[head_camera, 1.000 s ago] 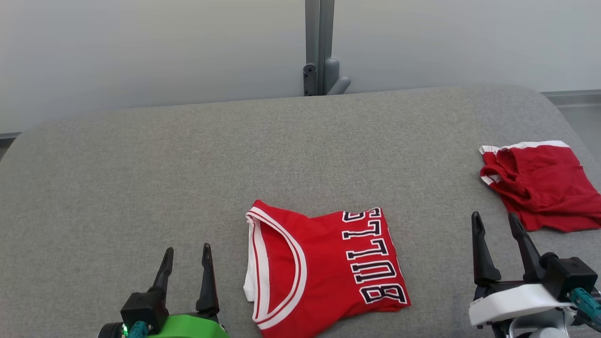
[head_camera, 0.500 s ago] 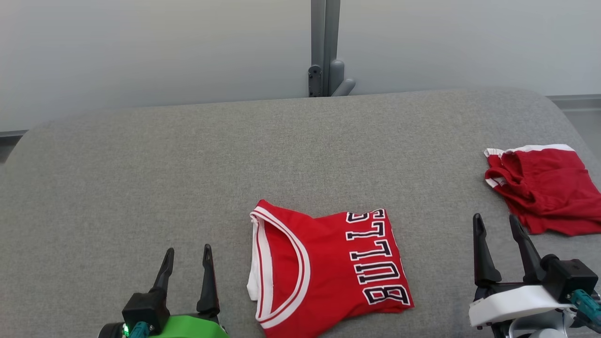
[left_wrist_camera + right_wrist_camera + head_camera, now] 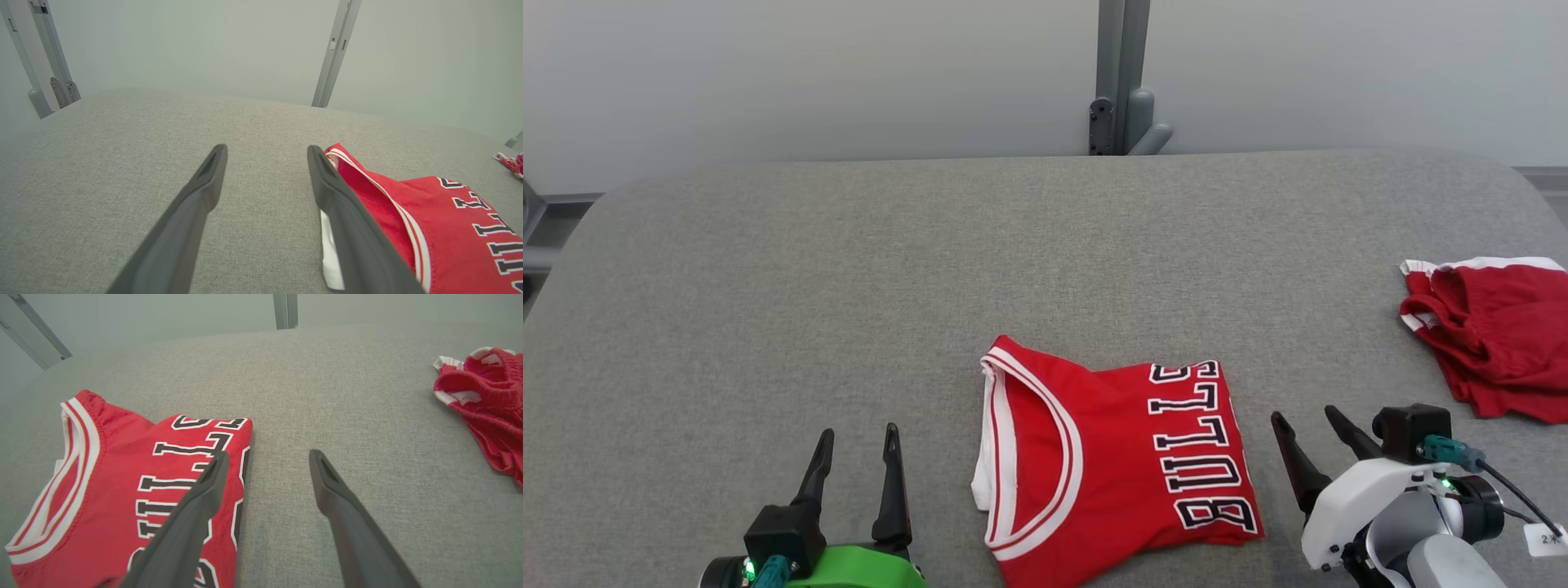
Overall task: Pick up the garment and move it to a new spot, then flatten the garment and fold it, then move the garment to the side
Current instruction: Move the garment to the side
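Jersey (image 3: 1115, 461) lies folded on the bench (image 3: 849, 269) between left end effector (image 3: 859, 430) and right end effector (image 3: 1303, 413), both spread wide, empty. We judge it light, limp; pinch every layer edgewise.

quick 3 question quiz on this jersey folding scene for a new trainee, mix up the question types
1. True or false: the left gripper and the right gripper both stand open, holding nothing.
2. The red shorts lie: A) on top of the jersey; B) apart from it, toward the robot's right; C) between the left gripper's fingers.
3. Fill in: the jersey's lettering reads ____.
Key: 1 true; 2 B; 3 BULLS.
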Controlling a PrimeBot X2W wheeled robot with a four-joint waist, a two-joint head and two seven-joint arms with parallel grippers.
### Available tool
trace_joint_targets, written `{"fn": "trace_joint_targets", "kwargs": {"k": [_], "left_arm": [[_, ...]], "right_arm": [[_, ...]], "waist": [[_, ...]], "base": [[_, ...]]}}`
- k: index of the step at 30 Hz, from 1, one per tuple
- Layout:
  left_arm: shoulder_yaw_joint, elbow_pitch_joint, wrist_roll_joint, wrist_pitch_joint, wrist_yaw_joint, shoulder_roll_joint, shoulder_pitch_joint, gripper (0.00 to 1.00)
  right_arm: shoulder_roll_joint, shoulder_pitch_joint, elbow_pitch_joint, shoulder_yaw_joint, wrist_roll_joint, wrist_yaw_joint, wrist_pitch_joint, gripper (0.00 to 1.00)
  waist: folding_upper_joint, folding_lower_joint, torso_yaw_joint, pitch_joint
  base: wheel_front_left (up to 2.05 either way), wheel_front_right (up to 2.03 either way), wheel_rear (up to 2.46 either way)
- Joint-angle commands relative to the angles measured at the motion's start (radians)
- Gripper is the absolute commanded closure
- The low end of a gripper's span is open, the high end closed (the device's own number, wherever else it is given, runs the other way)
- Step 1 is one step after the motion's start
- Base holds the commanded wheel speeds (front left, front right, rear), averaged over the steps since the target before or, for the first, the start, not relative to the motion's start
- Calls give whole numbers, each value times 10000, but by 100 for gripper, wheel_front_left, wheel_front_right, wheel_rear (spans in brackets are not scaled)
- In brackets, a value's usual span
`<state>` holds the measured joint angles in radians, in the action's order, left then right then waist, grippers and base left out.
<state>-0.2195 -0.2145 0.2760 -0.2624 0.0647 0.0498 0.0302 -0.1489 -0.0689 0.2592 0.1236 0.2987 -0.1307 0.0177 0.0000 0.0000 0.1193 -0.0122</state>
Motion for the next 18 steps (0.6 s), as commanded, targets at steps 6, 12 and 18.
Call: {"fn": "trace_joint_targets", "kwargs": {"k": [6, 12, 18], "left_arm": [[-33, -98, -30, -25, 31, 18, -232, 0], [-63, -161, -55, -27, -13, 18, -336, 0], [-106, -167, -90, -27, -44, 18, -463, 0]], "right_arm": [[-730, -763, 1052, 939, 1753, 3, 1242, 0], [-1271, -1534, 1864, 1646, 3177, 3, 1825, 0], [-1665, -2144, 2563, 2412, 4356, 3, 2245, 0]], "waist": [[0, 0, 498, 334], [0, 0, 837, 648], [0, 0, 1088, 857]], "base": [[0, 0, 0], [0, 0, 0], [0, 0, 0]]}}
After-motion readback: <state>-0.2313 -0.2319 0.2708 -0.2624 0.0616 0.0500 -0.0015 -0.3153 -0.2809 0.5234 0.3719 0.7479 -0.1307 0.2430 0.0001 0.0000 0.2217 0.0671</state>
